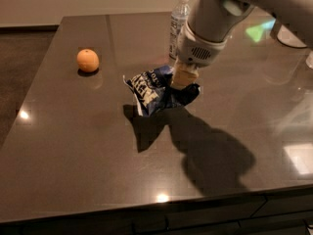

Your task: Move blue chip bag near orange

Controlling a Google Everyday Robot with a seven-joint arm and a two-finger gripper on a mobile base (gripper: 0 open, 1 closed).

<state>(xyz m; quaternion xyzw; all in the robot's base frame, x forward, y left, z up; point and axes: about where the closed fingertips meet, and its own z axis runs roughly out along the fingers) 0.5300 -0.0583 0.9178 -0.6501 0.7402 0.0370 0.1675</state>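
Observation:
The blue chip bag (155,90) is crumpled dark-blue foil with white lettering, near the middle of the dark table (73,146). My gripper (184,81) comes down from the upper right and is shut on the bag's right side, holding it just above the tabletop, with a shadow cast beneath. The orange (88,60) sits on the table to the far left of the bag, well apart from it.
A clear water bottle (179,21) stands upright just behind the gripper and bag. A white object (293,35) sits at the far right edge. The table's front edge runs along the bottom, its left edge beside the floor.

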